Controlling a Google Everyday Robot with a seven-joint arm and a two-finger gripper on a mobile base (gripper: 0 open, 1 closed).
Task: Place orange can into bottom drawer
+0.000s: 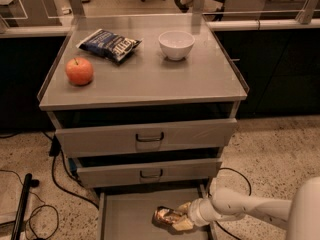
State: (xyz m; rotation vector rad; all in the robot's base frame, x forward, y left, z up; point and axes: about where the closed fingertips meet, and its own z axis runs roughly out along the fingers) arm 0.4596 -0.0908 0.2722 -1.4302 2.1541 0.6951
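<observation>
The orange can [166,217] is held tilted in my gripper, being lowered into the open bottom drawer [125,214], near its right front part. It has a mottled orange-brown and cream label and a shiny end facing left. My gripper [181,217] reaches in from the right on a white arm [240,208] and its fingers sit around the can's right end, low over the drawer floor.
The two upper drawers [145,136] with dark loop handles are pulled slightly out. On the cabinet top are an apple [79,71], a dark blue chip bag [109,44] and a white bowl [176,44]. Black cables [55,184] lie on the floor at left.
</observation>
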